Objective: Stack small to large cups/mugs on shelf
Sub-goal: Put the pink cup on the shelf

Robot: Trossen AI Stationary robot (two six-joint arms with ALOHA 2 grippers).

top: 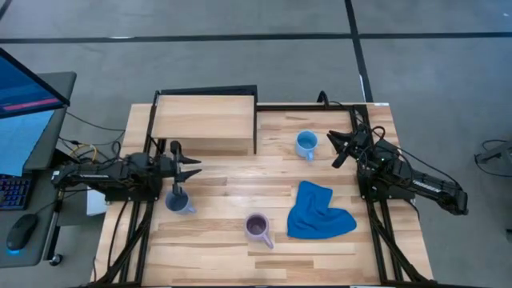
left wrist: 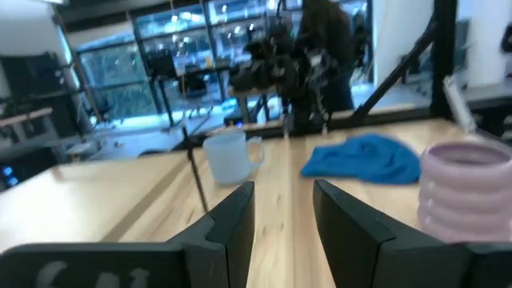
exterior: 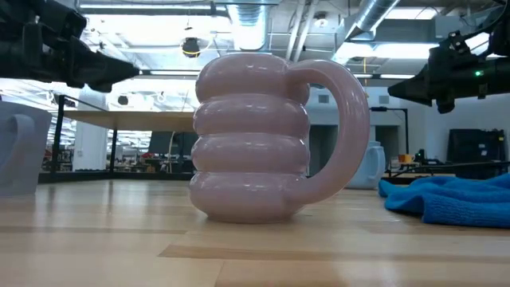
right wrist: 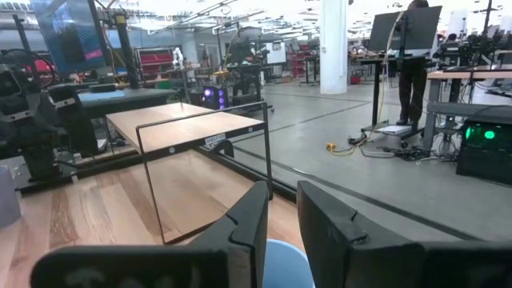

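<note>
Three mugs stand upright on the wooden tabletop. The pale purple mug [top: 257,226] [exterior: 253,148] is near the front. The grey-blue mug [top: 178,201] sits just below my left gripper [top: 196,167] [left wrist: 284,196]. The light blue mug [top: 306,145] [left wrist: 229,156] stands close beside my right gripper [top: 334,150] [right wrist: 282,196]. Both grippers hover level above the table, open, with nothing between their fingers. The shelf [top: 204,120] [right wrist: 188,128], a light-wood board on a black frame, stands at the back left with nothing on it.
A crumpled blue cloth [top: 320,212] [exterior: 450,195] lies on the table at the front right, between the purple mug and the right arm. A monitor, keyboard and mouse [top: 22,232] sit off the table's left side.
</note>
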